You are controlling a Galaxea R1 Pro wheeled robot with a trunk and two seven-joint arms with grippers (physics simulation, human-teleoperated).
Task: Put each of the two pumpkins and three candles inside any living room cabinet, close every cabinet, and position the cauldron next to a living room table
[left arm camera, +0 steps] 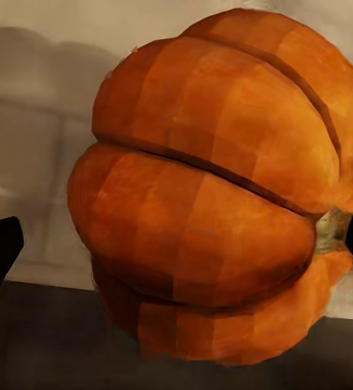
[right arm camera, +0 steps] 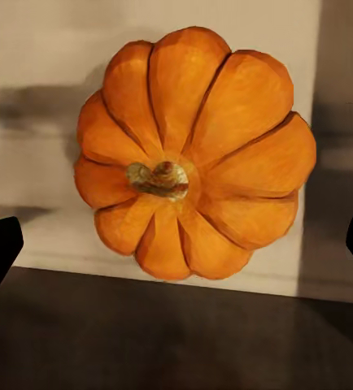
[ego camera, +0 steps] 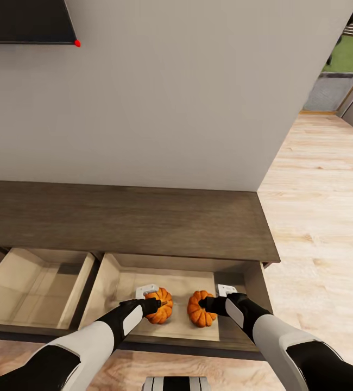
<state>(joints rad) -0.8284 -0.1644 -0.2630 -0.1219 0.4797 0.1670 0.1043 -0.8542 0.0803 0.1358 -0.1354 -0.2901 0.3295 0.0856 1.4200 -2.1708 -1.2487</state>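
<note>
Pumpkins sit in the cabinet's (ego camera: 144, 217) open right drawer (ego camera: 114, 282), where I want them stored. My left hand (ego camera: 159, 306) touches the left pumpkin (ego camera: 163, 309), fingers spread. My right hand (ego camera: 205, 303), also spread, hovers above the right pumpkin (ego camera: 198, 312).

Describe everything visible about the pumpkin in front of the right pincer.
The right-hand pumpkin is small, bright orange, deeply ribbed and slightly flattened, with a short greenish-brown stem at its centre, facing the wrist camera. It sits inside the open drawer of the dark brown cabinet, apart from the other pumpkin. The right pincer is above it with fingertips spread wide; contact cannot be confirmed.
</note>
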